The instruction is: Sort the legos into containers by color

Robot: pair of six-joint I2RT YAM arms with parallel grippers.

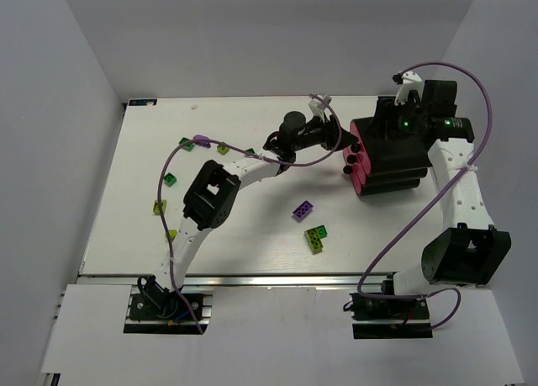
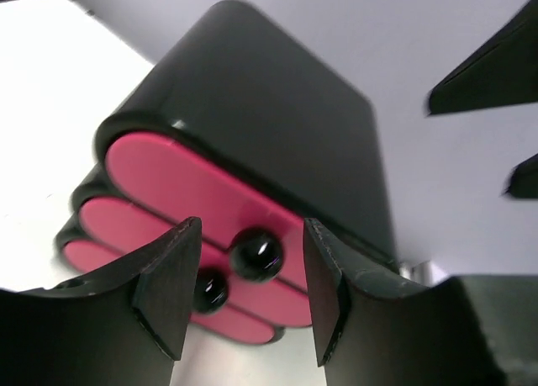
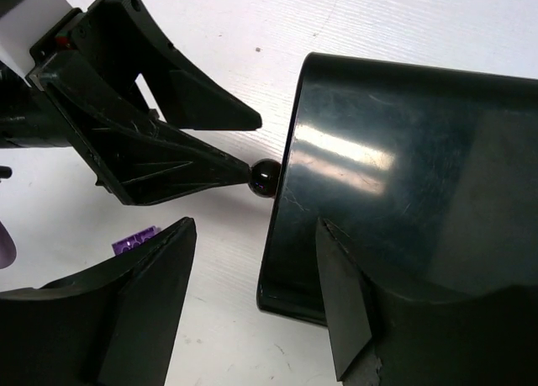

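Note:
The containers are pink drawers (image 2: 168, 180) with round black knobs, stacked in a black cabinet (image 1: 391, 155). My left gripper (image 2: 250, 235) is open, and the top knob (image 2: 256, 253) sits between its fingertips with a gap on each side. In the right wrist view one left finger tip overlaps that knob (image 3: 265, 177). My right gripper (image 3: 256, 235) is open at the cabinet's (image 3: 403, 193) front edge, one finger over its top and the other over the table. Legos lie loose on the table: a purple one (image 1: 303, 209), a green pair (image 1: 316, 236), and several at the left (image 1: 171, 180).
The left arm stretches across the table's middle toward the cabinet, trailing a purple cable (image 1: 168, 163). The right arm curves round the cabinet's right side. A purple lego (image 3: 134, 240) shows beside my right gripper's left finger. White walls enclose the table.

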